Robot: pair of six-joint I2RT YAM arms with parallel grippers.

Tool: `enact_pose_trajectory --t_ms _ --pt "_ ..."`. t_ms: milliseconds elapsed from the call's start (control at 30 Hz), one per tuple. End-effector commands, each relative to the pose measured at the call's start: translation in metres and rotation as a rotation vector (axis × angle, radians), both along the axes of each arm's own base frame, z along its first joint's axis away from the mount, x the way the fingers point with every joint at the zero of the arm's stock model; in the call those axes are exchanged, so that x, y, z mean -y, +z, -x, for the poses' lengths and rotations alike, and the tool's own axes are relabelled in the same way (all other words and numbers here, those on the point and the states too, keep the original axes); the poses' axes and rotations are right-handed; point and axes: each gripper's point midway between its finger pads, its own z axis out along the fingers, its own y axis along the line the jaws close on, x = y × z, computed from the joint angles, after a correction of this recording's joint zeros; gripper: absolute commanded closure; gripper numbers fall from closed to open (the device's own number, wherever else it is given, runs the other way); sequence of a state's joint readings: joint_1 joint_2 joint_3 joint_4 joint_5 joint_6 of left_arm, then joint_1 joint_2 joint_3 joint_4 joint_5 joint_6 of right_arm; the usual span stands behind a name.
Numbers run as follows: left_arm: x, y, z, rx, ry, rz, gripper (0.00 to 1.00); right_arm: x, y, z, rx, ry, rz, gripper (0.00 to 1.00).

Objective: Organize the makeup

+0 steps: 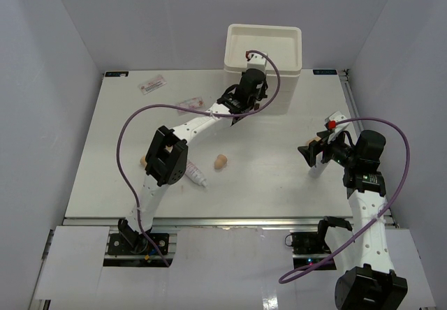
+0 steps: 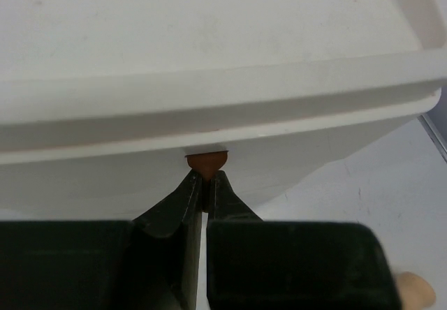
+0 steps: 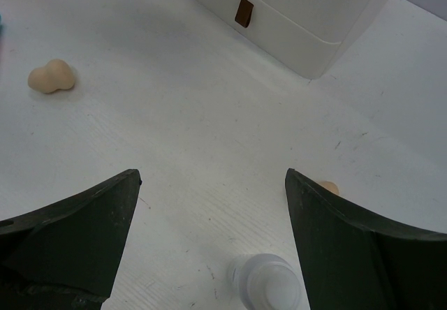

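Note:
My left gripper [image 1: 255, 102] is at the front of the white drawer box [image 1: 264, 45]. In the left wrist view it [image 2: 206, 174] is shut on a brown drawer handle [image 2: 206, 161] just under the box's rim [image 2: 223, 86]. My right gripper [image 1: 308, 153] is open and empty, and the small white bottle [image 1: 318, 170] stands just below it, between the jaws [image 3: 268, 282]. A peach sponge [image 1: 221, 162] and the white tube [image 1: 196, 176] lie mid-table. Another sponge [image 1: 143, 161] is partly hidden by the left arm. Two clear packets [image 1: 152, 84] [image 1: 190, 105] lie at the back left.
The box's lower drawers with brown handles [image 3: 244, 12] show in the right wrist view, with a sponge [image 3: 50, 77] to the left. A peach piece [image 3: 328, 187] peeks past the right finger. Another peach sponge [image 2: 416, 290] lies at the far left. Grey walls enclose the table.

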State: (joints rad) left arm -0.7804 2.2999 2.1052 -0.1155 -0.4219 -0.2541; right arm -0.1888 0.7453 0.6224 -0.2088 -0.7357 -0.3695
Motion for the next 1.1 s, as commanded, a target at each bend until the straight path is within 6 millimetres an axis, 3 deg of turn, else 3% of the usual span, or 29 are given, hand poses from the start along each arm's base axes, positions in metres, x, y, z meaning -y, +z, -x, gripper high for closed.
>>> enact_pose_trajectory --t_ms 0,67,100,133,267,500,567,767,867,1000,1067 --pt "-0.004 0.036 0.043 -0.026 -0.115 0.117 1.0 0.002 0.007 -0.001 0.035 -0.009 0.001 0.09" --pt "-0.007 0.034 0.066 -0.047 -0.153 0.136 1.0 0.002 0.007 -0.001 0.036 -0.008 0.0 0.09" --pt "-0.007 0.013 0.081 -0.093 -0.184 0.116 1.0 0.002 0.007 -0.001 0.038 -0.006 0.001 0.09" --pt "-0.01 0.025 0.089 -0.083 -0.198 0.139 1.0 0.002 0.007 0.0 0.04 -0.004 0.0 0.09" --pt "-0.016 0.019 0.129 -0.123 -0.26 0.189 1.0 -0.001 0.008 0.002 0.053 0.02 0.007 0.09" --pt "-0.013 0.022 0.143 -0.145 -0.305 0.243 0.99 -0.015 0.005 0.016 0.077 0.141 0.012 0.1" --pt "-0.013 0.025 0.145 -0.15 -0.309 0.253 0.85 -0.018 0.004 0.019 0.081 0.167 0.015 0.1" --pt "-0.023 0.04 0.147 -0.124 -0.294 0.245 0.17 -0.03 0.007 0.033 0.121 0.279 0.026 0.1" --pt "-0.029 0.051 0.156 -0.113 -0.32 0.236 0.03 -0.037 0.015 0.039 0.145 0.337 0.021 0.09" --pt "-0.036 0.069 0.181 -0.094 -0.407 0.239 0.02 -0.046 0.057 0.051 0.201 0.427 0.033 0.09" --pt "-0.043 0.078 0.192 -0.082 -0.431 0.246 0.02 -0.046 0.066 0.052 0.189 0.432 0.039 0.09"
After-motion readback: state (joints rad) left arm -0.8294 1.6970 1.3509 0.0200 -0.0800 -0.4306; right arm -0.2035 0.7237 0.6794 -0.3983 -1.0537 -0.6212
